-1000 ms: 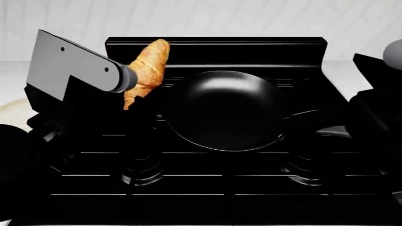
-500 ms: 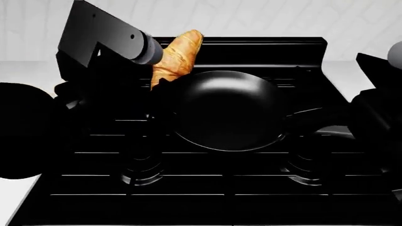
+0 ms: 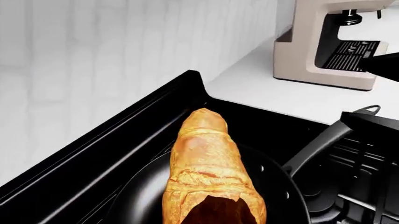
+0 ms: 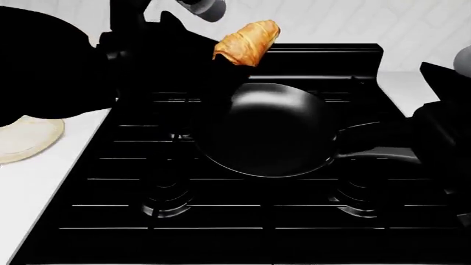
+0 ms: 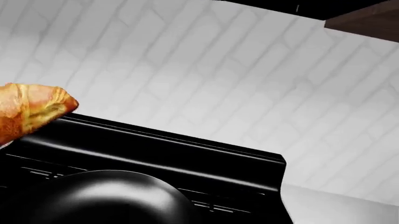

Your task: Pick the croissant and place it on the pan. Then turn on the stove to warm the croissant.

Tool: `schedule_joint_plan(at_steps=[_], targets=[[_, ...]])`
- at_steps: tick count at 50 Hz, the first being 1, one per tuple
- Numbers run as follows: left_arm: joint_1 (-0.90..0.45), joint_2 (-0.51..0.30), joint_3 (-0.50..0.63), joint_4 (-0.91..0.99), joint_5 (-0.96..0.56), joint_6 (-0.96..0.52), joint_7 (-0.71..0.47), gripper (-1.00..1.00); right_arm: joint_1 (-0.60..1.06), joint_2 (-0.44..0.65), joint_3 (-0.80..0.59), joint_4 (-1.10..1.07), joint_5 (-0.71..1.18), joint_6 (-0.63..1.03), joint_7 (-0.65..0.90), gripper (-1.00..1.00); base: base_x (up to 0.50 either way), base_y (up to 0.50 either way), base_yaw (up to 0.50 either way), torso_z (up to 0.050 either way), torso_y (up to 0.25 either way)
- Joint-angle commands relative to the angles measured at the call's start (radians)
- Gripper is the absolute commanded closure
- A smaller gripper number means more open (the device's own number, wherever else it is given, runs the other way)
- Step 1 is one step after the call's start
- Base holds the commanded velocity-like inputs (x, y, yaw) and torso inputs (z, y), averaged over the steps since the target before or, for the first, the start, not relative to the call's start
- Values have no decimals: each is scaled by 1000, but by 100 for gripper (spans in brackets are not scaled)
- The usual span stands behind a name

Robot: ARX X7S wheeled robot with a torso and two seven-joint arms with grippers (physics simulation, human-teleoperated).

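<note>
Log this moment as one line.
left gripper: holding croissant | position: above pan rear edge | placed: no | stove: untouched

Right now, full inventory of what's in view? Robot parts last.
croissant: 1, golden-orange, held in the air over the pan's back-left edge, not touching it
pan: 1, glossy black, on the stove's grates, handle toward the robot's right, nothing in it
stove: 1, glossy black, fills the middle of the head view, raised back ledge against the wall
plate: 1, cream, on the white counter left of the stove, partly hidden
coffee machine: 1, beige, on the counter beyond the stove, left wrist view only
wall: white tile, behind the stove
left gripper: black, holds the croissant's lower end; fingers lost in shadow
right arm: black, at the right edge; fingers not visible
</note>
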Motion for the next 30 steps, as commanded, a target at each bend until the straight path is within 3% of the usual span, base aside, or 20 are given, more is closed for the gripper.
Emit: schedule_joint_plan(at_steps=[1, 11, 30], targets=[[-113, 41, 156, -192, 198, 77, 279, 100, -3, -22, -24, 38, -57, 16, -41, -100, 0, 0, 0, 0, 0], [-138, 83, 284, -302, 330, 175, 447, 100, -3, -66, -65, 85, -134, 33, -108, -100, 0, 0, 0, 0, 0], [-105, 162, 400, -496, 445, 309, 598, 100, 35, -124, -131, 151, -207, 51, -170, -100, 0, 0, 0, 0, 0]])
